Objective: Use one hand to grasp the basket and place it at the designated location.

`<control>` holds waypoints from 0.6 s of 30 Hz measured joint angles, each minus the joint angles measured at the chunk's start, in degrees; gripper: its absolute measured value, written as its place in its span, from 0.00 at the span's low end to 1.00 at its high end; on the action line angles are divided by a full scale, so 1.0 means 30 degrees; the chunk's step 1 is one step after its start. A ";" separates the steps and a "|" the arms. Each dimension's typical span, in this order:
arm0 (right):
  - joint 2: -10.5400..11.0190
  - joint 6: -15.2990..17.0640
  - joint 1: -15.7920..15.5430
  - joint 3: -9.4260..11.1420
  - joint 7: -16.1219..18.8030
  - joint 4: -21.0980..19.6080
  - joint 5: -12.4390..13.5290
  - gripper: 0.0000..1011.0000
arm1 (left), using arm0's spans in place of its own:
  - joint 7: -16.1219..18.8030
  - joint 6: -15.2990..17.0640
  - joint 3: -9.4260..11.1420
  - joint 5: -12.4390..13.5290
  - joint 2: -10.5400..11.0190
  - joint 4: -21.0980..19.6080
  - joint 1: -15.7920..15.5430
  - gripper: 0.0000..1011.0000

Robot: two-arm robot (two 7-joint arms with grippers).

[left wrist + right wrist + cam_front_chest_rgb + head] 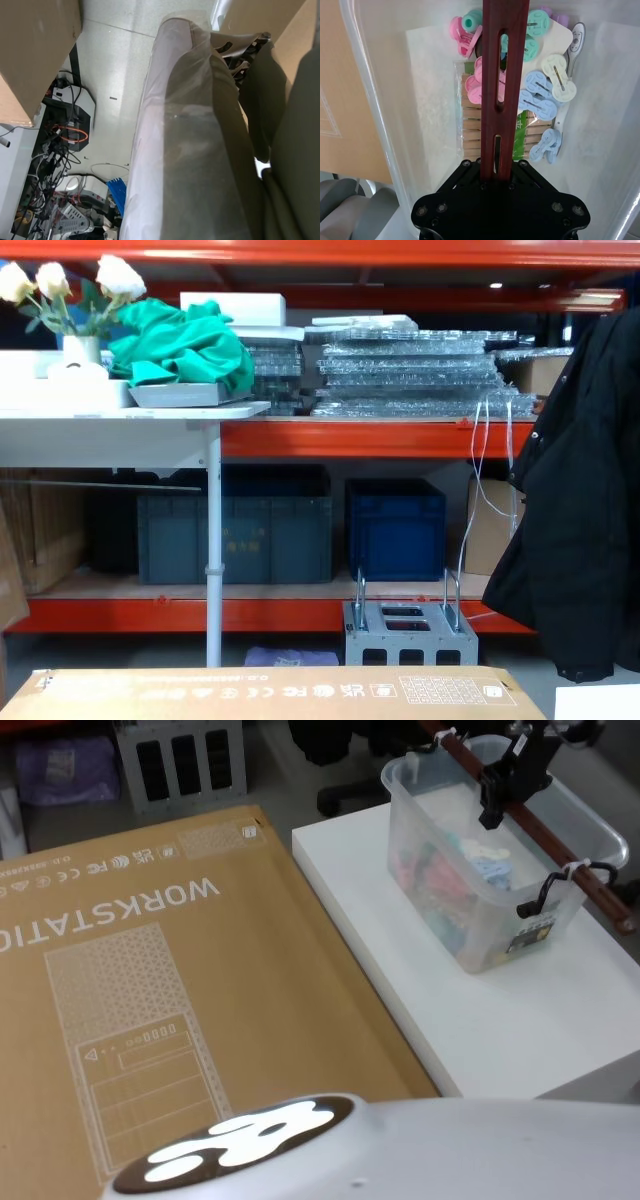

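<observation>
The basket (480,910) is a translucent whitish tub standing on the white table (520,1030) at the right. Its reddish-brown bar handle (575,870) is swung up over the tub. My right gripper (502,790) is shut on that handle near its far half. In the right wrist view the handle (502,60) runs straight into the black gripper (500,167). Below it, pink, blue and green clothes pegs (540,95) and wooden pegs lie inside the basket's wall (395,110). Whether the tub's base touches the table I cannot tell.
A large brown cardboard box (150,1000) marked WORKSTATION lies flat against the table's left edge. A grey metal rack (180,760) stands on the floor behind. Dark blue crates (395,525) sit on the orange shelving ahead. A plastic-wrapped grey cover (190,150) hangs over a cable-strewn floor.
</observation>
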 joint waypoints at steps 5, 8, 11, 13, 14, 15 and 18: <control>0.0184 0.0026 -0.0030 0.0277 -0.0006 -0.0385 -0.0003 0.13 | 0.0000 0.0000 0.0000 -0.0001 -0.0001 0.0000 0.0000 0.00; 0.0416 0.0065 0.0000 0.0580 -0.0010 -0.0696 0.0003 0.24 | 0.0001 0.0000 0.0000 0.0000 -0.0001 0.0000 -0.0001 0.00; 0.0651 0.0117 0.0086 0.0829 0.0010 -0.1006 0.0083 0.32 | 0.0000 0.0000 0.0000 0.0002 0.0000 0.0006 -0.0001 0.00; 0.0749 0.0160 0.0115 0.0925 0.0020 -0.1151 0.0135 0.38 | 0.0000 0.0000 0.0000 -0.0001 0.0000 0.0000 -0.0001 0.00; 0.0826 0.0197 0.0122 0.0987 0.0037 -0.1259 0.0186 0.42 | 0.0001 0.0000 0.0000 0.0000 -0.0001 0.0000 -0.0001 0.00; 0.0975 0.0235 0.0150 0.1113 0.0064 -0.1450 0.0272 0.46 | 0.0001 -0.0001 0.0000 -0.0001 -0.0001 0.0000 0.0000 0.00; 0.1455 0.0405 0.0178 0.1430 0.0108 -0.2247 0.0541 0.55 | 0.0001 0.0000 0.0000 0.0001 -0.0001 0.0007 -0.0001 0.00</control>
